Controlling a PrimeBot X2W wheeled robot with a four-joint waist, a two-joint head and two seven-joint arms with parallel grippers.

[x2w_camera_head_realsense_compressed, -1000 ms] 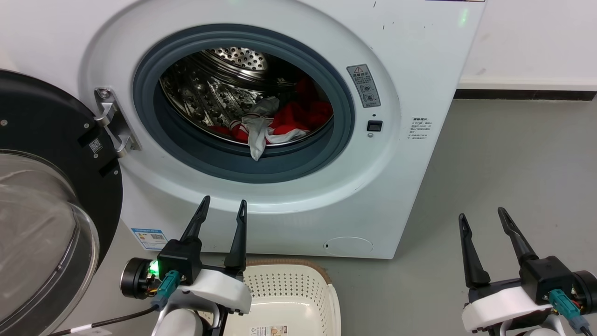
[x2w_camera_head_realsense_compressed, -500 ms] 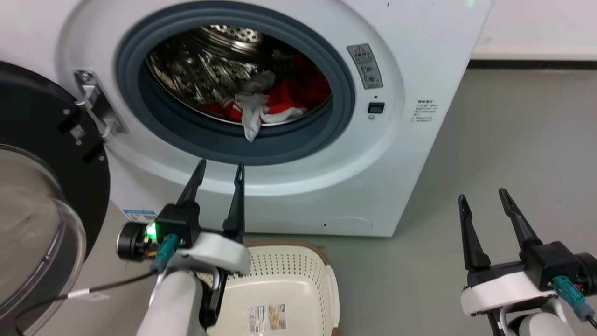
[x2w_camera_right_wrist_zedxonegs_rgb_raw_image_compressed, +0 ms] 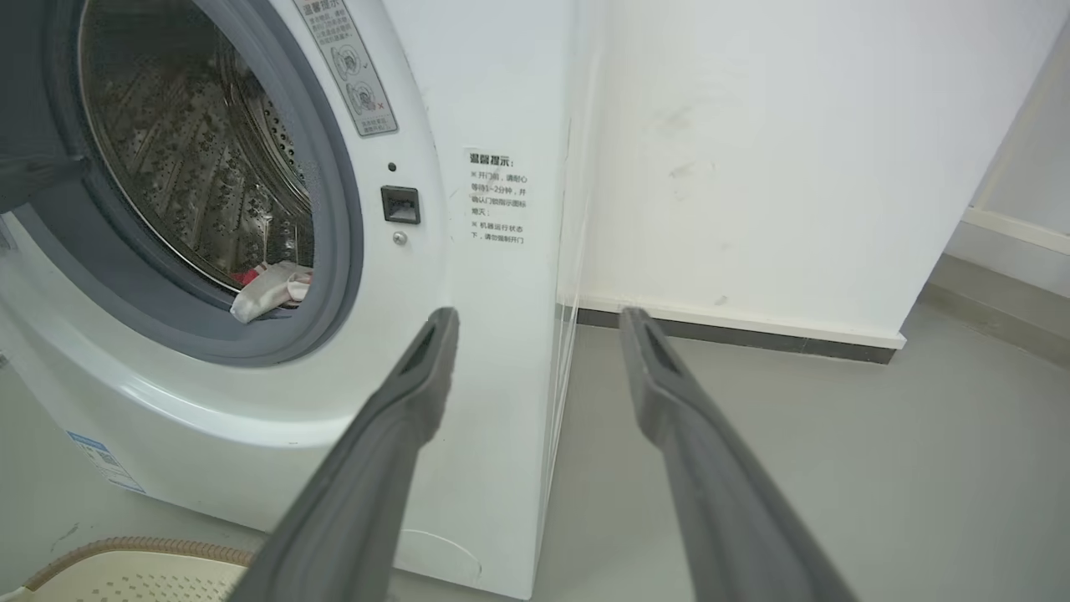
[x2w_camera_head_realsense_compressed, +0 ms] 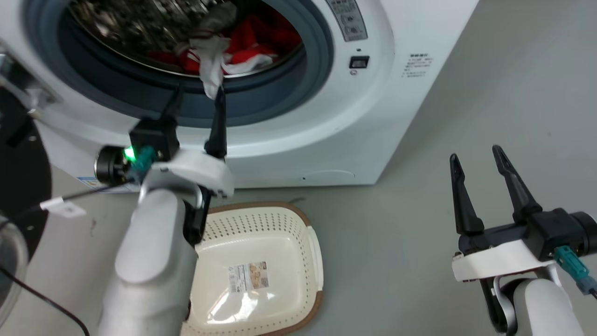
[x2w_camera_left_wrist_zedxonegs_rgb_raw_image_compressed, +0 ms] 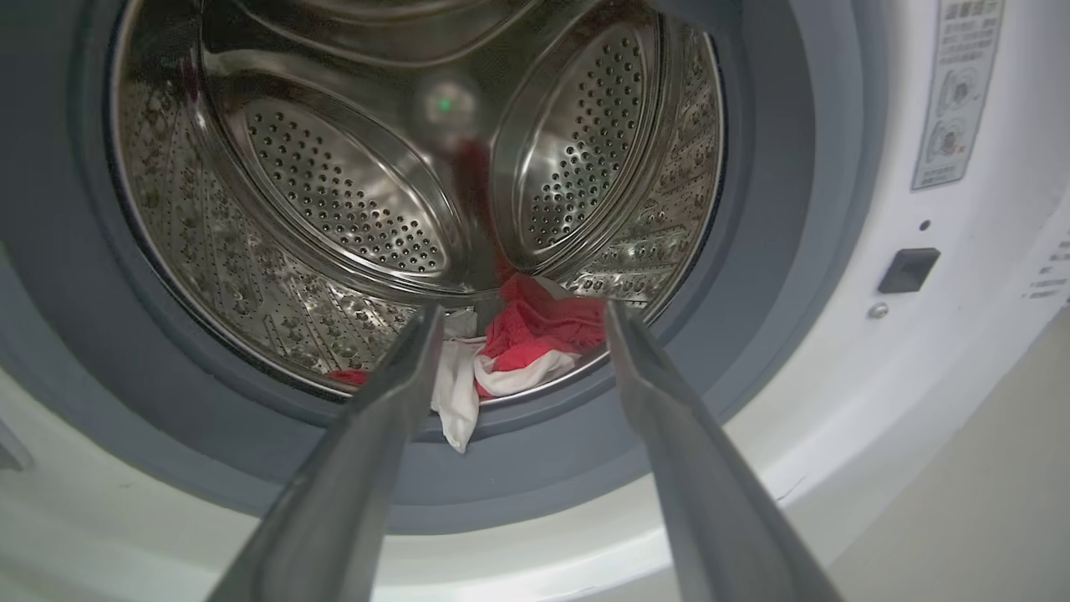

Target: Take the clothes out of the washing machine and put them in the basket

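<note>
The white washing machine (x2w_camera_head_realsense_compressed: 392,93) has its door open, showing the steel drum (x2w_camera_left_wrist_zedxonegs_rgb_raw_image_compressed: 334,192). The clothes (x2w_camera_head_realsense_compressed: 242,46) lie at the drum's front: red fabric and a grey-white piece hanging over the grey rubber ring (x2w_camera_head_realsense_compressed: 261,105). In the left wrist view the clothes (x2w_camera_left_wrist_zedxonegs_rgb_raw_image_compressed: 535,334) sit just beyond my fingertips. My left gripper (x2w_camera_head_realsense_compressed: 198,95) is open in front of the ring's lower edge, just below the hanging piece, holding nothing. The cream basket (x2w_camera_head_realsense_compressed: 303,233) stands on the floor below the machine. My right gripper (x2w_camera_head_realsense_compressed: 475,154) is open and empty over the floor at the right.
The black-rimmed glass door (x2w_camera_head_realsense_compressed: 18,196) is swung open at the far left. A black cable with a white tag (x2w_camera_head_realsense_compressed: 60,207) trails from my left wrist. Grey floor (x2w_camera_head_realsense_compressed: 466,93) spreads to the right of the machine, bounded by a white wall (x2w_camera_right_wrist_zedxonegs_rgb_raw_image_compressed: 752,125).
The head camera has tilted down, so the machine sits higher in the picture. My left gripper has moved forward to the rubber ring's edge. The right gripper stays open.
</note>
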